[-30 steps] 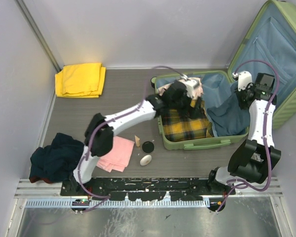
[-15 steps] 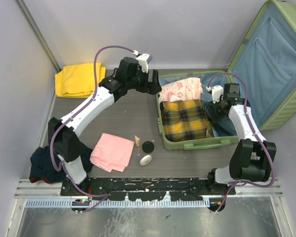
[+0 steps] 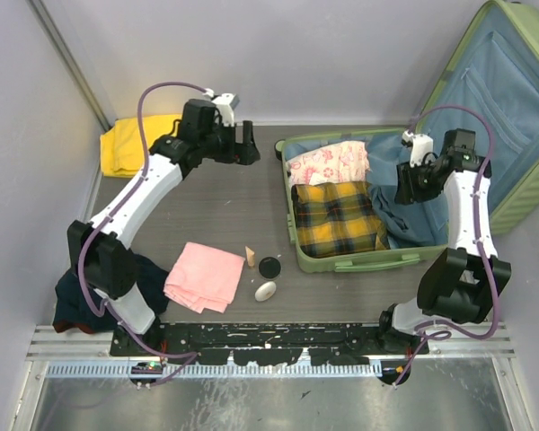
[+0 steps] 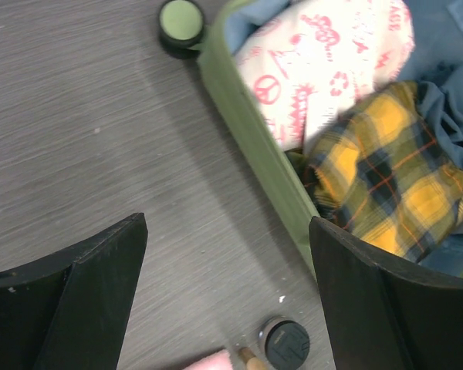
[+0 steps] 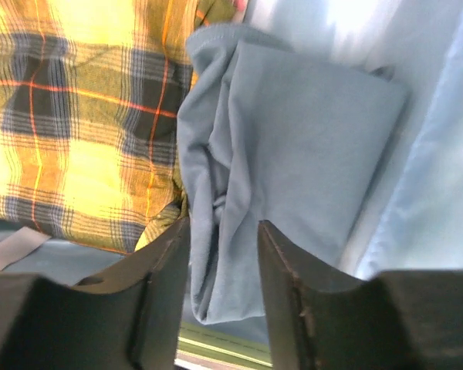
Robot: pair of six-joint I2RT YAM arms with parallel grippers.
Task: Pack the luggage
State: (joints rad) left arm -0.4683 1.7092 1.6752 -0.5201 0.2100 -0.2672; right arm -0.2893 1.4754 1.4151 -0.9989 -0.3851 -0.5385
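Clearly apart and empty, both jaws

**Left arm** [image 3: 148, 184]: withdrawn from the luggage [image 3: 359, 261]. The left fingers [image 4: 77, 301], earlier over the floral garment [image 3: 328, 163], now hang above bare counter [image 3: 207, 211], left of the case's rear corner.

**Floral garment:** uncovered.

**Pink cloth** [image 3: 205, 277]: no longer overlapped by the arm.

**Right fingers** [image 5: 158, 285]: dipped to the blue garment [image 3: 418, 220], since lifted clear.

**Blue garment:** settled flatter beside the plaid garment [image 3: 337, 220].
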